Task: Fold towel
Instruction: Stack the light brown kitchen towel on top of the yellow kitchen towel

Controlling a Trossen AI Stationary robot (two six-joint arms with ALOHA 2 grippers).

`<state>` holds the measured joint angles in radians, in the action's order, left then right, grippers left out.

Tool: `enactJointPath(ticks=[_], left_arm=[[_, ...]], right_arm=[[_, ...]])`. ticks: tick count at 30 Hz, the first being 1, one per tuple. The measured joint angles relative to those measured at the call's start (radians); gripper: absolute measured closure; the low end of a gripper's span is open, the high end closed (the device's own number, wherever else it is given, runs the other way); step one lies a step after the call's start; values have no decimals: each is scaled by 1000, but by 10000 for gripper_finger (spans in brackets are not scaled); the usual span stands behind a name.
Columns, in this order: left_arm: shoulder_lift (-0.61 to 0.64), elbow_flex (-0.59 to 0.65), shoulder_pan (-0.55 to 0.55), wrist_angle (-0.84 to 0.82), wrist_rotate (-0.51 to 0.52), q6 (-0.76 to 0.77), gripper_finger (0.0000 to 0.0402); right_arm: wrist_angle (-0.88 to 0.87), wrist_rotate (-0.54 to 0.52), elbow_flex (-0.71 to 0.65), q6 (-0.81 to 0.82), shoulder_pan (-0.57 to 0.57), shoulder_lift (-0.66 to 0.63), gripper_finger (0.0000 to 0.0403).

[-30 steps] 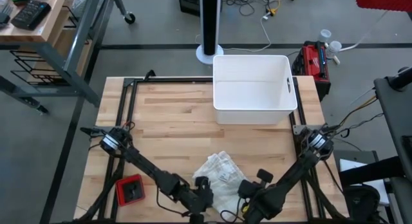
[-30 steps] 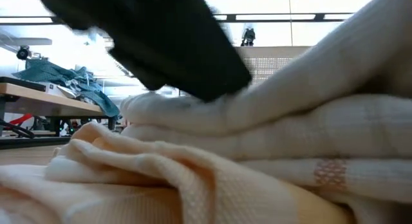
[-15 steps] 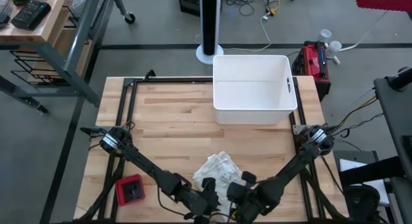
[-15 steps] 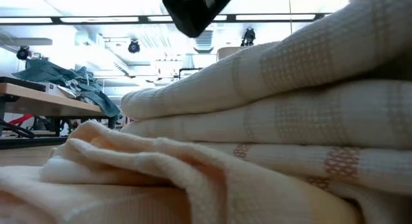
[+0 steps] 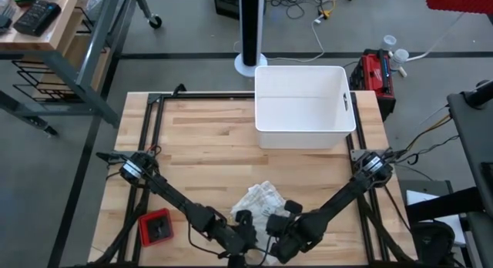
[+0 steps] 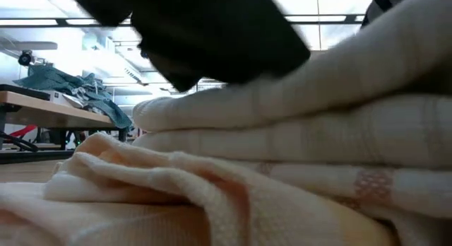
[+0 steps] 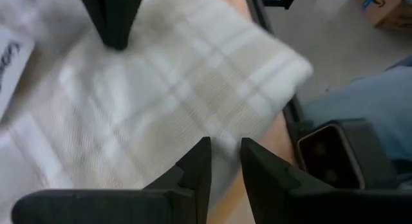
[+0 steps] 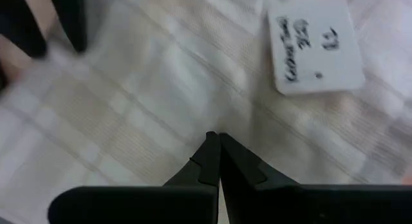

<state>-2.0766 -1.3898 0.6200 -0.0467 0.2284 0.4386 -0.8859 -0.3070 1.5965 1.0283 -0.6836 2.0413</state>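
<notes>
Wooden table [image 5: 200,137]; towel [image 5: 262,202] beneath both fingers.

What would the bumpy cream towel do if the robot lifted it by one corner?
The cream waffle-weave cloth towel would probably droop and unfold, since it lies in soft rumpled layers. It likely won't slip, as its weave looks rough. Its white paper tag may flap.

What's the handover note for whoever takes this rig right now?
Left gripper: slightly parted over the cream checked cloth towel, no grip visible.
Right gripper: shut, tips above the towel, holding nothing.
Towel: bunched in layers at the near edge of the wooden table, white paper tag on top.
White plastic bin: empty, at the far edge.
Left: flatten and fold neatly.
</notes>
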Motion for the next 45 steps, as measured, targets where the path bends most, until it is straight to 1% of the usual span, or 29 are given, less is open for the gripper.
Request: enactJointPath(ticks=[4, 13, 20, 24, 29, 32, 35, 37, 40, 45], left_arm=[[0, 31, -1, 14, 1, 26, 326], [0, 43, -3, 21, 8, 41, 326], [0, 44, -2, 22, -1, 42, 326], [16, 34, 3, 20, -5, 42, 326], [46, -10, 10, 35, -6, -12, 326], [44, -25, 5, 27, 31, -46, 326], [44, -28, -3, 29, 92, -55, 326], [44, -28, -9, 24, 99, -54, 326], [38, -26, -18, 25, 103, -45, 326], [22, -15, -25, 21, 104, -33, 326]], right_arm=[[-67, 5, -2, 13, 3, 5, 403], [-310, 0, -2, 93, 3, 0, 403], [-378, 0, -3, 108, 1, -25, 403], [-399, -14, -3, 123, -3, -72, 403], [-356, -62, -3, 108, -3, -141, 403], [-264, -85, -3, 57, -1, -155, 403], [-150, -85, -3, -6, 3, -154, 403], [-63, -86, -3, -45, 8, -144, 403], [10, -82, -4, -87, 16, -125, 403], [37, -76, -5, -101, 32, -84, 403]])
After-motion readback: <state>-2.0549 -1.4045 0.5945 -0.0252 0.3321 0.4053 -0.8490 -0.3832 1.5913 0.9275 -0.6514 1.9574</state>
